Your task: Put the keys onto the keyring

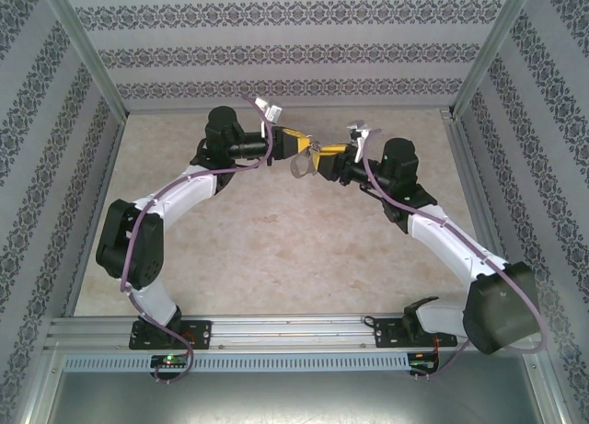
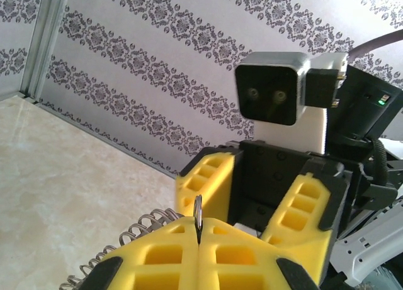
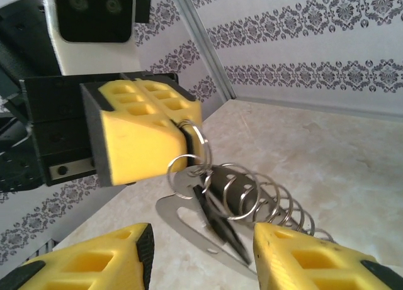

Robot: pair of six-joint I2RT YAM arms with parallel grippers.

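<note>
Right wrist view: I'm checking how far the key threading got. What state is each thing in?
left gripper: shut on the keyring.
right gripper: open, holding nothing.
keyring: pinched at its top, hanging in the air.
key: dark, dangling below the keyring, apparently hooked on it.
wire coil: hanging in the air with its metal plate.

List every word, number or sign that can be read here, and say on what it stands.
None: there is no readable text.
The left gripper, right gripper, ring and wrist camera bear no print; the wall carries only an ornament pattern.
</note>
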